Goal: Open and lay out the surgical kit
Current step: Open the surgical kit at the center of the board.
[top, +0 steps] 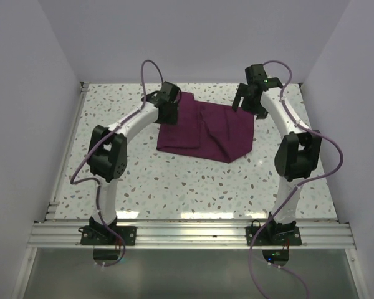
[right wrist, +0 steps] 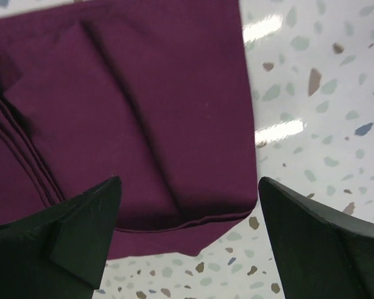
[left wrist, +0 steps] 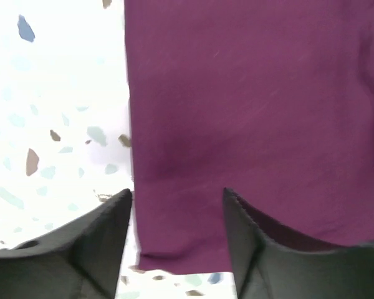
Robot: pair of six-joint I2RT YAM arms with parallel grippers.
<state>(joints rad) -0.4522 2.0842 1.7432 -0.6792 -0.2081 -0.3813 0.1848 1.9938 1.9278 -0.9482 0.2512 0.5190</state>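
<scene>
Both my arms reach over the maroon cloth wrap (top: pixel 206 128), which lies folded near the far edge of the counter (top: pixel 174 180), roughly midway between its far corners. The left gripper (left wrist: pixel 177 199) hangs parted astride the wrap's left edge, grasping nothing; the right gripper (right wrist: pixel 190 187) gapes wide above a right-hand corner, likewise empty. Whatever is folded inside is hidden; I judge that pinching several layers at once could drag the whole bundle or tip its contents out

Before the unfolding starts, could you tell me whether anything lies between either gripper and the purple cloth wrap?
Nothing visible does. The left gripper hangs open over the far left edge of the cloth wrap, and the right gripper hangs open over its near right corner. The wrap lies folded on the speckled table.
</scene>
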